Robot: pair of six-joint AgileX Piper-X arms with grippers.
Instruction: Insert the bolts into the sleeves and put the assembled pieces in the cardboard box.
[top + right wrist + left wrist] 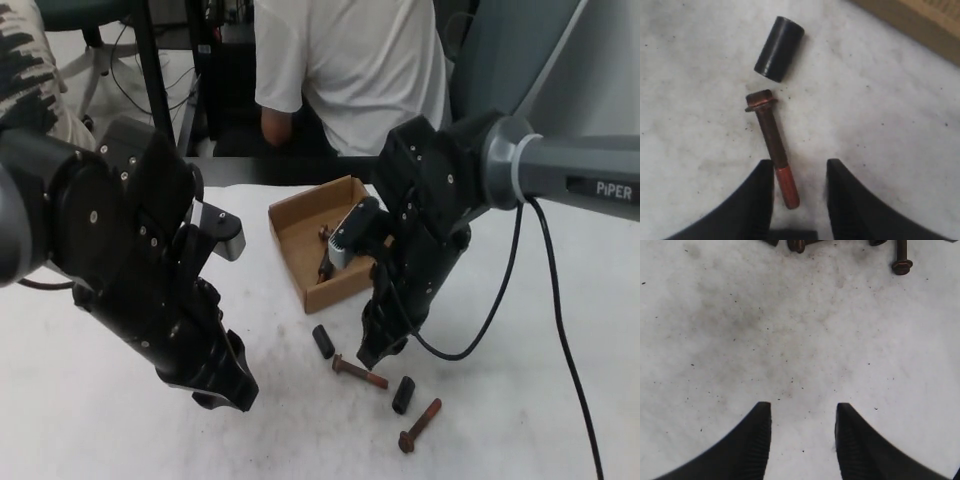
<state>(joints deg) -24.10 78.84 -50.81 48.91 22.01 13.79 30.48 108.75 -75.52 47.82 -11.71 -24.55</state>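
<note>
The right tool [800, 164] stands spread above the white desk [880, 115], a rusty bolt [771, 140] with its threaded end between the fingers and head toward twelve o'clock, a black sleeve [779, 48] just beyond, the cardboard box [925, 22] at two o'clock.

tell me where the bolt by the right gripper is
In the right wrist view the bolt lies flat on the white bench, its threaded end inside the open right gripper, its head just short of a black sleeve.
</note>
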